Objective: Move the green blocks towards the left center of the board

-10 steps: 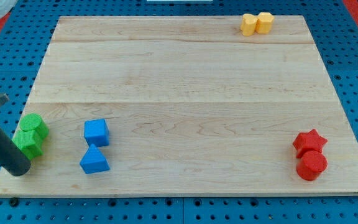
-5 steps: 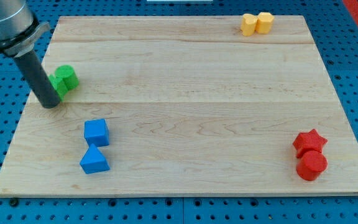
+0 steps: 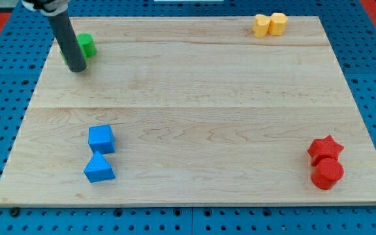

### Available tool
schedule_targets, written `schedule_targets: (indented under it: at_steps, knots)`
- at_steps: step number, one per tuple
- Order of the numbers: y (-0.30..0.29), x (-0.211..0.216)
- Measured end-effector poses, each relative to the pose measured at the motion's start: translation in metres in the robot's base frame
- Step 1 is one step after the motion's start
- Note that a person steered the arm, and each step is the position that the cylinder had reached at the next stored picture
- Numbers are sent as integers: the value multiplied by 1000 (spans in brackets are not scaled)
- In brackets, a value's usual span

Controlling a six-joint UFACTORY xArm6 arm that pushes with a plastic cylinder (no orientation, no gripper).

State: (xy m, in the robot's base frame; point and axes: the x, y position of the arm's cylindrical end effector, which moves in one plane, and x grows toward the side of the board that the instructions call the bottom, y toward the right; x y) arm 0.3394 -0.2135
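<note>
The green blocks sit near the board's upper left corner, one a cylinder in plain view, the other mostly hidden behind my dark rod. My tip rests on the wooden board just below and to the left of them, touching or nearly touching them.
A blue cube and a blue triangular block lie at the lower left. Two yellow blocks sit at the top right edge. A red star and a red cylinder lie at the lower right.
My tip and the green blocks have moved from the board's lower left corner up along the left side to near the upper left corner. The other blocks have not moved.
</note>
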Motion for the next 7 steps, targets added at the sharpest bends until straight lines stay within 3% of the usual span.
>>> schedule_targets:
  at_steps: [1,2,4,5,7]
  knots:
    - [3,16]
    - [-50,27]
    - [-70,-47]
    - [-30,-85]
    - [7,-88]
